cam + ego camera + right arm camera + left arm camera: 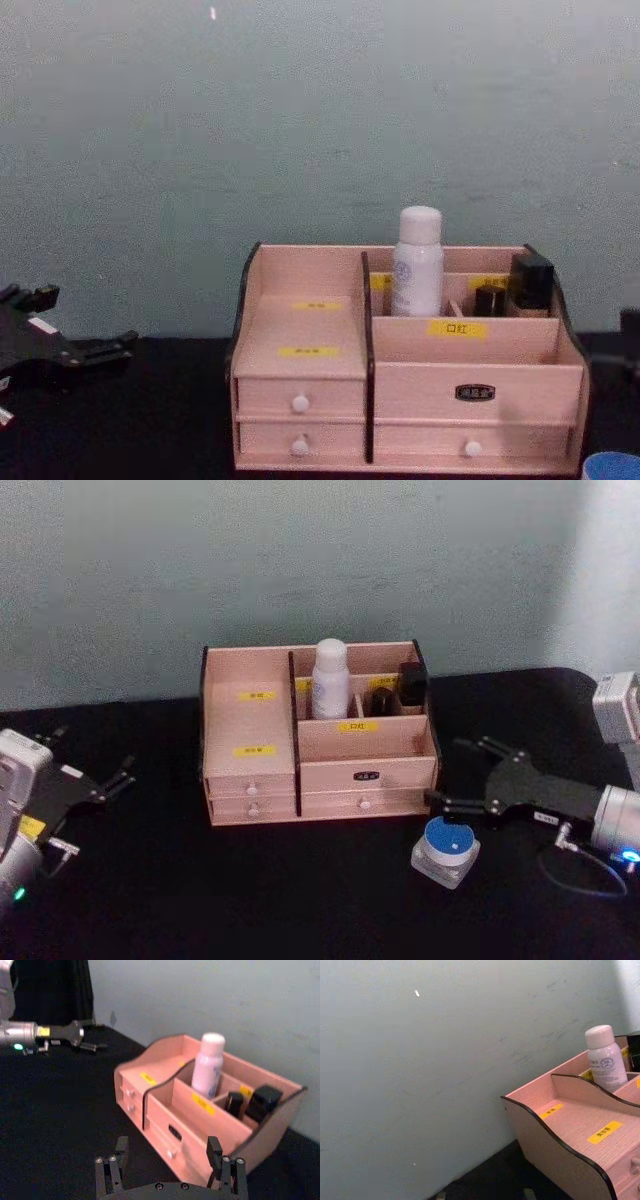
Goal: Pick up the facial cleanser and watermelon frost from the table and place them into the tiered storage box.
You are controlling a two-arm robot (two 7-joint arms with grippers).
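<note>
Showing right hand (pixel 447 772) released beside watermelon frost (pixel 446 848): prob. light, rigid, slick; we'd grip its sides. Left hand (pixel 95 1035) idle, released.

Tiered storage box (pixel 228 730) stood at the centre rear of the table (pixel 300 900), its back against the wall (pixel 300 560). Bottle (pixel 330 680) stood upright in a rear compartment, right of the box's divider. Two small containers (pixel 413 683) sat in the rear compartments to the bottle's right. Small jar (pixel 446 851) rested on the table before the box's right front corner, apart from it. Right gripper (pixel 445 772) was just behind the jar, beside the box's right end. Left gripper (pixel 95 760) lay well left of the box.
</note>
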